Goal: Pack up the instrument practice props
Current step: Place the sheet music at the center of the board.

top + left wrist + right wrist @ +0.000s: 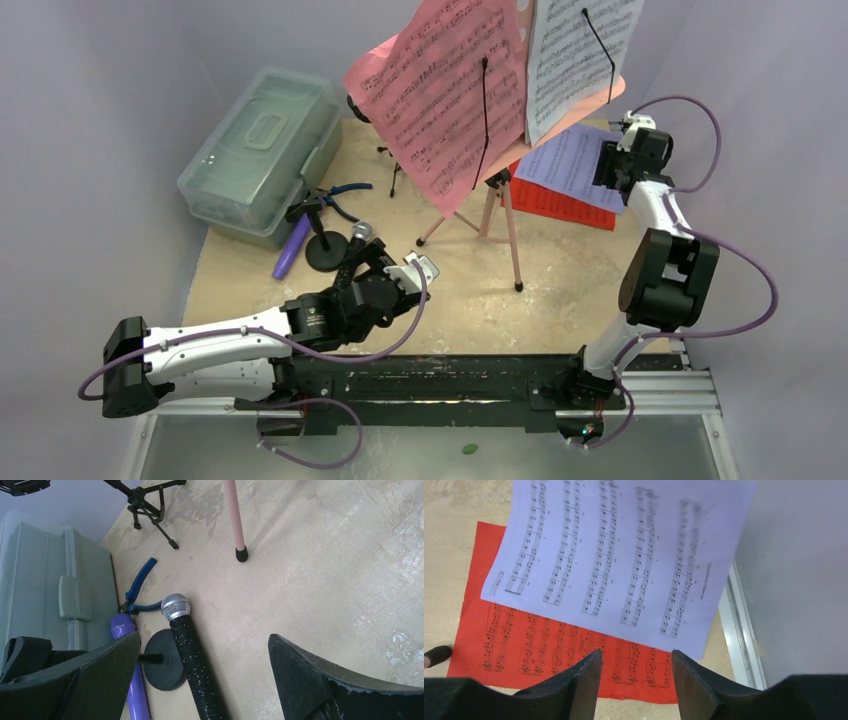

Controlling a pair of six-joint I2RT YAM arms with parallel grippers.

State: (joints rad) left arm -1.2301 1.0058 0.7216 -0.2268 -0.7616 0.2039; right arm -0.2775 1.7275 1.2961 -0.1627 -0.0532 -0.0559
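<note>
a tan surface (560,290) carries a clear greenish case (260,150) at its far left. the pink music rack (585,115) stands mid-surface on tripod legs, a pink page (445,95) and a white page (580,55) leaning on it. far right, a lilac page (624,555) lies across a red page (539,655); the right gripper (636,652) hovers above them, jaws partly spread and empty. the left gripper (204,636) is spread wide, empty, above the black-silver microphone (187,650), which lies against a round black mic stand base (162,662), beside the purple microphone (132,680) and blue-handled pliers (140,582).
</note>
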